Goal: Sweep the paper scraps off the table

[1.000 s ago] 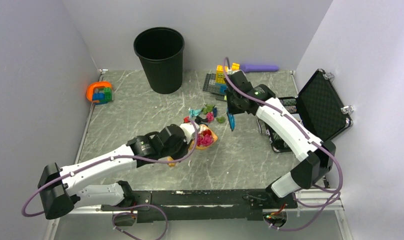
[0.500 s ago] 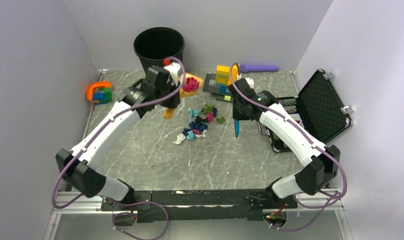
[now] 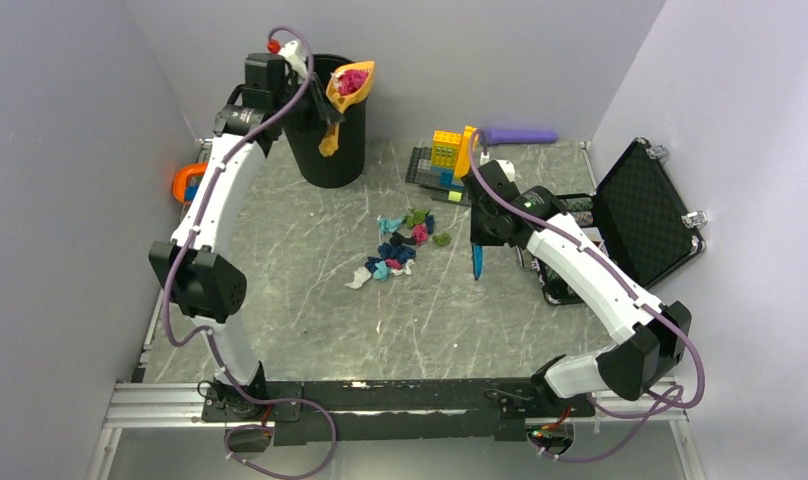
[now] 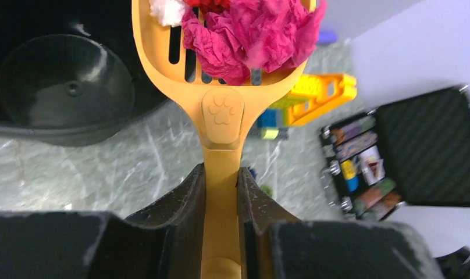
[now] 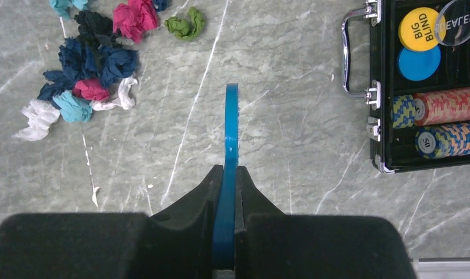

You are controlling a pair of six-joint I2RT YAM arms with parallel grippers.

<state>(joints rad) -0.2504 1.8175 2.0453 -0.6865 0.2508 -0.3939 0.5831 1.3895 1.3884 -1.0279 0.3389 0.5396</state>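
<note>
Left wrist: left jaws clamped on orange scoop (image 4: 222, 113) handle, pink wads (image 4: 250, 35) aboard, head near black bin (image 4: 64, 87) rim. Centre it over the opening before tipping, slow roll, so nothing spills outside. Right jaws pinch blue scraper (image 5: 231, 122); other paper scraps (image 5: 87, 64) sit piled on table (image 5: 291, 116) near it.

Orange scoop (image 4: 221, 113), magenta paper scraps (image 4: 262, 35); blue scraper (image 5: 231, 133); grey-green marbled table (image 3: 280, 280).

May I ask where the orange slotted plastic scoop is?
Top view, back left: the scoop sits in the left end effector over the black plastic bin, carrying pink paper scraps.
</note>
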